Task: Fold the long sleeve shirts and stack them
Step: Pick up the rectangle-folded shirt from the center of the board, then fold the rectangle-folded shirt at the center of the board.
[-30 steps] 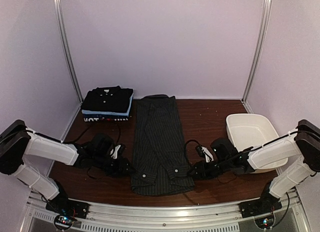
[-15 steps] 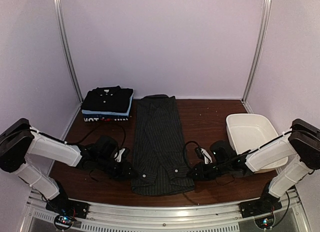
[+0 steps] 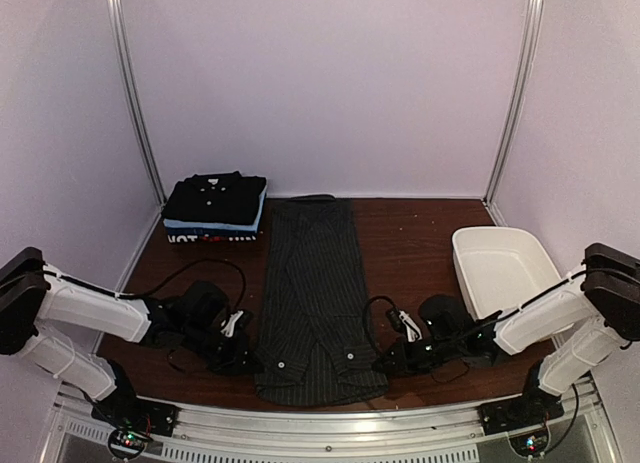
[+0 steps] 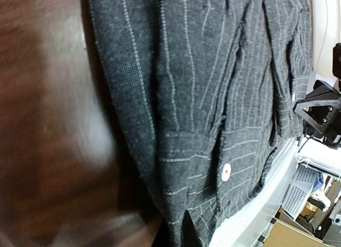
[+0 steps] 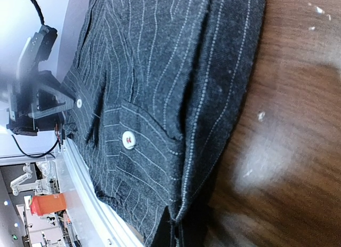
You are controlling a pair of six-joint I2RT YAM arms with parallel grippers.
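- Overhead first: part of the job looks done. A folded stack [image 3: 215, 208] sits at the far left of the table [image 3: 420, 233], a black shirt on top with light blue under it.
  - The pinstriped shirt [image 3: 312, 283] lies flat as one long narrow strip down the middle, from the far edge almost to the rail [image 3: 330, 415]. Its sleeves are turned in, so the lengthwise folds seem made.
  - Left to do, as I judge it: the crosswise folds, then the carry onto the stack.
- Same view, for room: the left gripper [image 3: 247, 362] meets the strip's near left corner and the right gripper [image 3: 384, 364] its near right corner, both low over the wood.
  - Bare wood shows between the strip and the white tub [image 3: 500, 266], which stands well apart on the right.
  - On the left the stack is near the strip's far corner, so there is less slack there.
  - Toward the arms the hem is just beside the rail, so there is hardly any room that way. A fold would have to go away from the arms, over the shirt itself.
- Left wrist: cloth fills most of the frame, with a cuff button [image 4: 226, 172] near the hem and blurred wood to the left. The fingers are not plainly shown. The cloth's edge runs into the bottom centre where they sit, so I take the jaws as pinched on it (not spread).
- Right wrist: much the same, mirrored. Wood lies to the right and the pale rail just past the hem. The jaws again look closed on the shirt's edge, though I infer this from the cloth and cannot see them.
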